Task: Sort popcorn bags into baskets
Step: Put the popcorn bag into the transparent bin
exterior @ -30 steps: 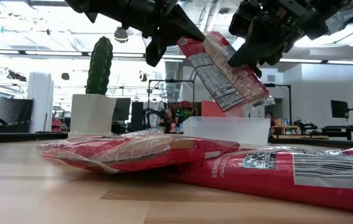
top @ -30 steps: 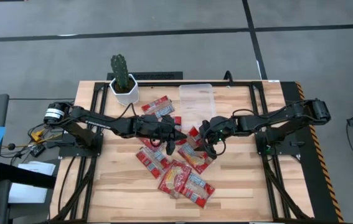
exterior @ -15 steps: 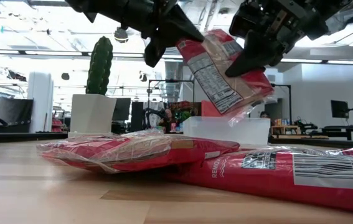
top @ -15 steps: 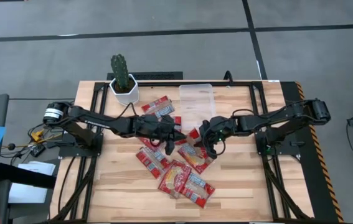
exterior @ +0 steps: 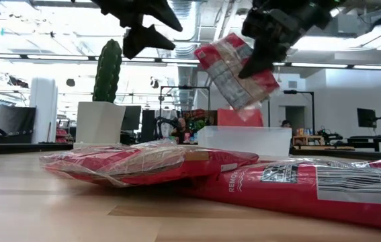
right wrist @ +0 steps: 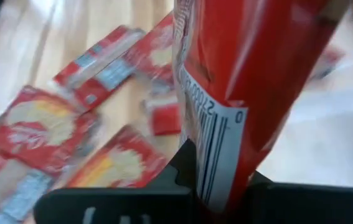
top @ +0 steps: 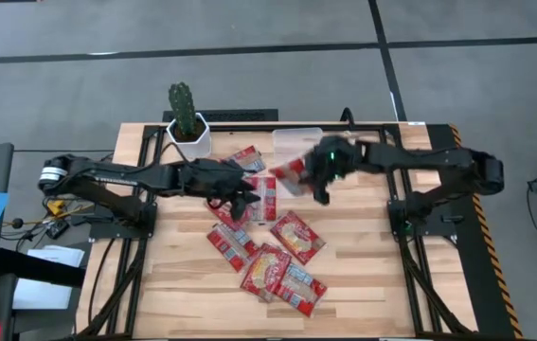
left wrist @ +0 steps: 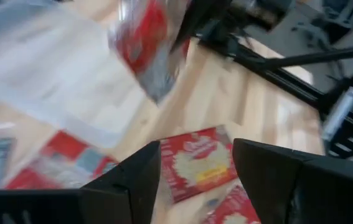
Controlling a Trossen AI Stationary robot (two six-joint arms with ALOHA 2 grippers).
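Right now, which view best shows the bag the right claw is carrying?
The low view: the held bag hangs whole in the right claw, above the tray. The right wrist view shows only its barcode end close up; the left wrist view shows it blurred; the high view shows it small by the tray's edge.

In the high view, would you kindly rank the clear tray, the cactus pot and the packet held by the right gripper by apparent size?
1. Clear tray, though the right gripper partly covers it.
2. and 3. Cactus pot and held packet look alike, so I leave them unranked.
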